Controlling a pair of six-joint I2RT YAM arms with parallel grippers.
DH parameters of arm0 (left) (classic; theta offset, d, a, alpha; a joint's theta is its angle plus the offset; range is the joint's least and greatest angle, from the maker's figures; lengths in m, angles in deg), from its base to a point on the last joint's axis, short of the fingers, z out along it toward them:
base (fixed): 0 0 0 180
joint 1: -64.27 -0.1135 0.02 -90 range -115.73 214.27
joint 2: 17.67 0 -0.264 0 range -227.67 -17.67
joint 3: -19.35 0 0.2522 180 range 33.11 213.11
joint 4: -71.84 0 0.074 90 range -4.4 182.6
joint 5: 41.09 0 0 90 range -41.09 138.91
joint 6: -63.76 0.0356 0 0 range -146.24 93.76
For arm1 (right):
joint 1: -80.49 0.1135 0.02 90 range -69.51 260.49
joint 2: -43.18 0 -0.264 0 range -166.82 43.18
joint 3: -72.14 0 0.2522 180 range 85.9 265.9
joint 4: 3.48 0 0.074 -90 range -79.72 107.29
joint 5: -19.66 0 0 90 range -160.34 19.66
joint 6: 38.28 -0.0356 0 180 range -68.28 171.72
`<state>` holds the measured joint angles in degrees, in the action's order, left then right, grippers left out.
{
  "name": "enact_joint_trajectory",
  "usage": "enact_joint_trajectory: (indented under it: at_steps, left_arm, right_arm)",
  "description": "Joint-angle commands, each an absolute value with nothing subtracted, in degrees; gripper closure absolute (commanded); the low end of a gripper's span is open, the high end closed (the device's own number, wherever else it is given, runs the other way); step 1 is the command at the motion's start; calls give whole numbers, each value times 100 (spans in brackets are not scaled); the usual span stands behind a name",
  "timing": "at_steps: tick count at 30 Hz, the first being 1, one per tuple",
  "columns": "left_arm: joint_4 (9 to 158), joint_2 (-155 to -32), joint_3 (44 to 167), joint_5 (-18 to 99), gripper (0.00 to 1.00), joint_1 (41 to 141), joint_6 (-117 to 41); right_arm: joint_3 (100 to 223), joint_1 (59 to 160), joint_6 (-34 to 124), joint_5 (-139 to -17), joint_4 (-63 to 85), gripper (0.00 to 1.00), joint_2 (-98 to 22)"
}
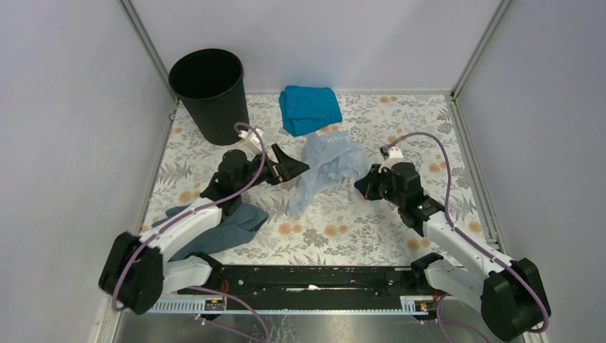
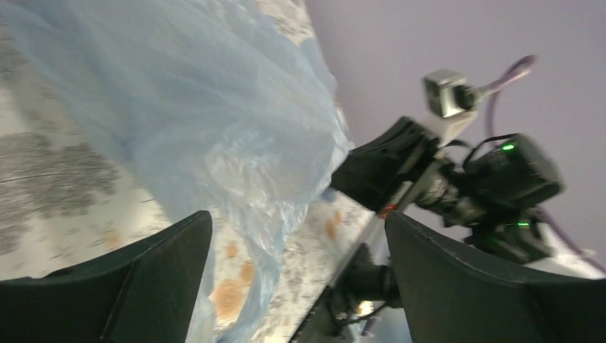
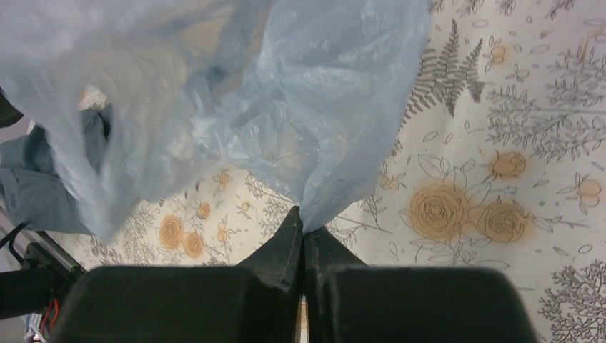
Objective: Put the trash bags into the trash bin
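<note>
While pinched at one edge, trash bag mid-desk, well apart from trash bin
Right gripper fully closed on bag film, fingertips together; left gripper spread wide, gripping nothing, just beside bag's left side; bin upright at far left corner; teal cloth behind bag; dark grey cloth partly under left arm

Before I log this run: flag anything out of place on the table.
Nothing looks spilled or damaged; the trash bin stands upright. One oddity: the dark grey cloth lies crumpled partly under the left arm, where it might snag.
</note>
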<state>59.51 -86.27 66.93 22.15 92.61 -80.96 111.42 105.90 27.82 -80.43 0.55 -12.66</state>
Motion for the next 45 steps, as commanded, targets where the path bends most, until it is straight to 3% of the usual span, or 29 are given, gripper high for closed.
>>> enact_joint_trajectory:
  at_steps: [1,8,17,25,31,34,36,38,43,45]
  left_arm:
    - [8473,-7985,7029,3355,4,9375,-6497]
    - [9886,-7844,7421,5544,1,11022,-6227]
    - [10147,-8995,7878,7480,4,13389,-6732]
    - [10538,-10874,8871,8116,1,13696,-6826]
    - [10575,-11453,9199,8542,4,13660,-6744]
    - [10537,-11545,9222,8501,18,13560,-6676]
    - [10472,-11401,9149,8470,44,13524,-6659]
    - [10333,-11060,8958,8292,61,13453,-6640]
    - [9841,-10021,8313,6249,86,12504,-6564]
    - [9713,-9696,8132,5450,91,11972,-6555]
  right_arm:
    - [11977,10615,2886,-7997,965,100,-1626]
    - [12583,10612,2648,-8136,1579,100,-1792]
    - [12932,10612,2596,-8099,1974,100,-1975]
    - [12837,10615,2601,-8135,1975,100,-1771]
    - [12754,10613,2672,-8077,2100,100,-1597]
    - [12690,10610,2724,-8052,2182,100,-1526]
    - [12638,10611,2754,-7969,2263,100,-1495]
    - [12631,10614,2847,-7805,2549,100,-1468]
    - [12498,10614,3008,-7314,3096,100,-1380]
    - [12415,10608,3007,-7209,3162,100,-1436]
